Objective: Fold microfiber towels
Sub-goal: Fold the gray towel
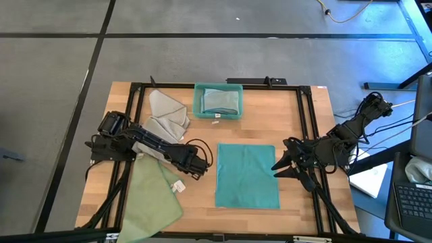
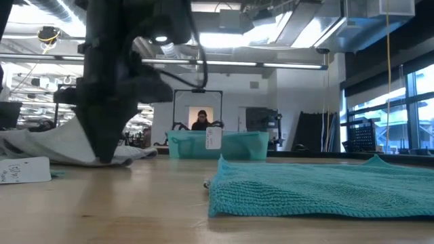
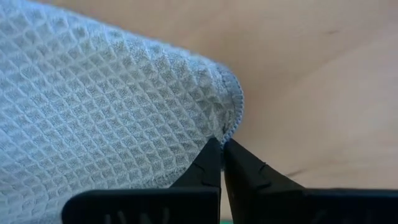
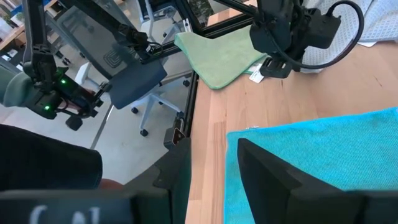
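My left tool [image 1: 200, 169] was pinched shut on the corner hem of the light grey towel [image 3: 93, 106], low over the bench [image 1: 202, 135] at the left; the wrist view showed the fingers [image 3: 208, 168] closed with the waffle-weave edge caught between them. My right tool [image 1: 280, 165] stood with its jaws partly apart and holding nothing, just at the right edge of the teal towel [image 1: 247, 175].

I judged the job to be at an early-to-middle stage. One pale blue-green towel [image 1: 219, 100] already sat folded inside the teal bin [image 1: 197, 108] at the back of the bench, so that much looked finished. The teal towel lay spread flat in the middle, not yet folded. The pale green towel [image 1: 154, 199] was draped off the front left edge, a white tag [image 1: 179, 186] showing beside it, and was unfolded too. The grey towel was crumpled rather than squared, so its fold had only just been started. Three cloths therefore remained to be done.
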Robot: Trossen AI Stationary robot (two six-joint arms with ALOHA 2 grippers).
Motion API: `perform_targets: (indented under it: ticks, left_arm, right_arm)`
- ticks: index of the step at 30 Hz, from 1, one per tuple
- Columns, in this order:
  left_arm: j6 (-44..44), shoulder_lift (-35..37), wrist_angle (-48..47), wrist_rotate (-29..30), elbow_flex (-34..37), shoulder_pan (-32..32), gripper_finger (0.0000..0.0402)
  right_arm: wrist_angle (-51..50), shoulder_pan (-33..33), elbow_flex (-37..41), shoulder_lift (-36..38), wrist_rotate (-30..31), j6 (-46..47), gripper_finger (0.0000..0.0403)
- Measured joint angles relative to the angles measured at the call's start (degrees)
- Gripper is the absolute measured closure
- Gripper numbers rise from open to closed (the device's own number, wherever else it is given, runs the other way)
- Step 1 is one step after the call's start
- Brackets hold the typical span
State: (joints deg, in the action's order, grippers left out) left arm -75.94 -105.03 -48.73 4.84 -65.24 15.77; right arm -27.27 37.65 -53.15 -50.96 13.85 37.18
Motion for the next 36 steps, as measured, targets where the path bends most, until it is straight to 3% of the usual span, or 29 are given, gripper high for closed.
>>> perform_targets:
  ticks: [7,23,36]
  left_arm:
    - [3.62,0.07,-1.45,2.10,-6.36,0.00,0.0401]
    - [6.21,0.22,-20.26,15.94,-28.64,2.79,0.0401]
    - [7.45,0.28,-23.86,17.23,-37.34,4.91,0.0401]
  right_arm:
    - [0.00,0.02,0.00,0.00,0.00,0.01,0.0270]
    - [0.00,0.01,0.00,0.00,0.00,0.01,0.0270]
    - [0.00,0.02,0.00,0.00,0.00,0.01,0.0269]
